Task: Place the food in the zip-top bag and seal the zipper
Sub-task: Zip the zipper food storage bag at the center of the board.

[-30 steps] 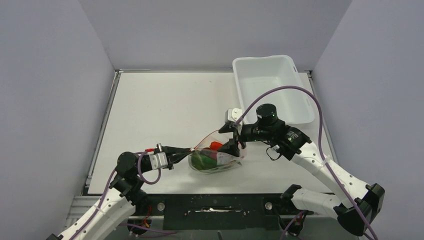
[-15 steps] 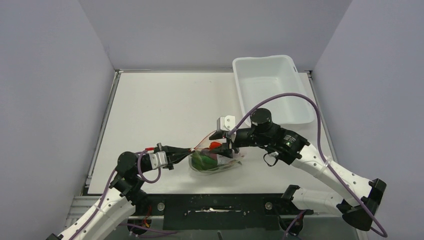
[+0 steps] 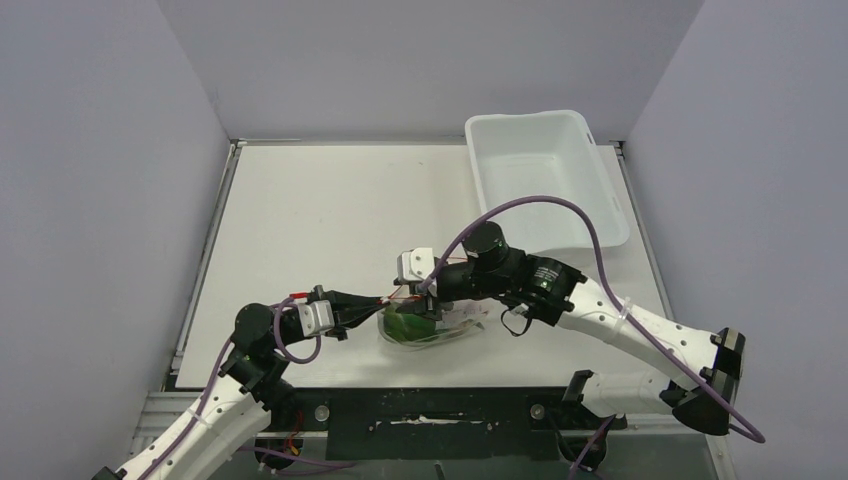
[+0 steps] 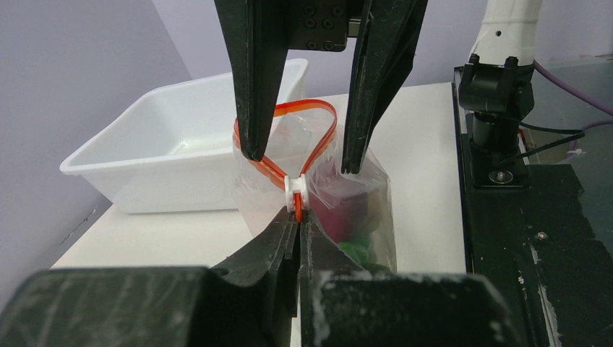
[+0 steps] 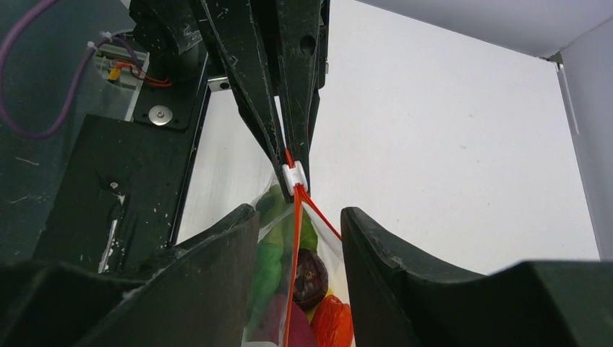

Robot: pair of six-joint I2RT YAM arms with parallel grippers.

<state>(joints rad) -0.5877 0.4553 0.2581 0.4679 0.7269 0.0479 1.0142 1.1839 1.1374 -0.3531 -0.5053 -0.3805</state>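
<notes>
Zip-top bag (image 3: 432, 330) lies on the table (image 3: 330, 210), close to the middle of its near edge, with its mouth raised between both arms. A white tub (image 3: 545, 172) sits in the far right corner, well apart. The right gripper (image 4: 302, 160) straddles the mouth with its jaws apart; whether its pads touch the plastic is hard to say. The left gripper (image 4: 298, 220) is clamped tight on the end of the zipper (image 4: 307, 105). The food (image 5: 311, 271), green, maroon and orange-red pieces, lies inside the bag. A small white slider (image 4: 295, 189) sits on the strip, right at the left fingertips.
</notes>
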